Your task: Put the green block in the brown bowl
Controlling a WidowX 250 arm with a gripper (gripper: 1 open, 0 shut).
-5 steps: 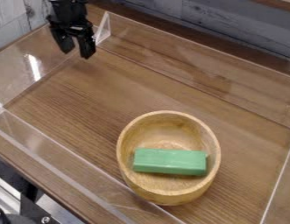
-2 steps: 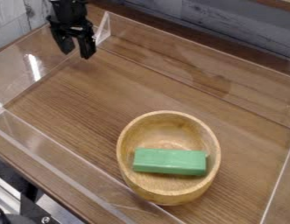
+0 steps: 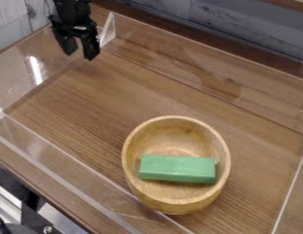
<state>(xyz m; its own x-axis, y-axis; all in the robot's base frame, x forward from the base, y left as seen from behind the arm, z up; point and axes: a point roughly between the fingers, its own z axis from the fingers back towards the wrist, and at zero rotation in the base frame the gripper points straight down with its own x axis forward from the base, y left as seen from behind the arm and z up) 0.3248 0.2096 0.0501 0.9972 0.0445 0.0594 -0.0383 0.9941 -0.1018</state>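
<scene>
Brown wood table point(image 3: 99, 114). One green block point(image 3: 177, 169) sits in one brown bowl point(image 3: 137, 143), lower right. One black claw point(image 3: 79, 46), upper left, is too small to tell open or closed; its arm is cut off.

Dark arm at far left corner, jaws point(image 3: 78, 55) pointing down.

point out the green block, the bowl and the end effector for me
Block point(image 3: 177, 169): camera view, middle of its top face
Bowl point(image 3: 134, 146): camera view, inner wall on the left side
End effector point(image 3: 78, 47): camera view, between its fingertips
</scene>
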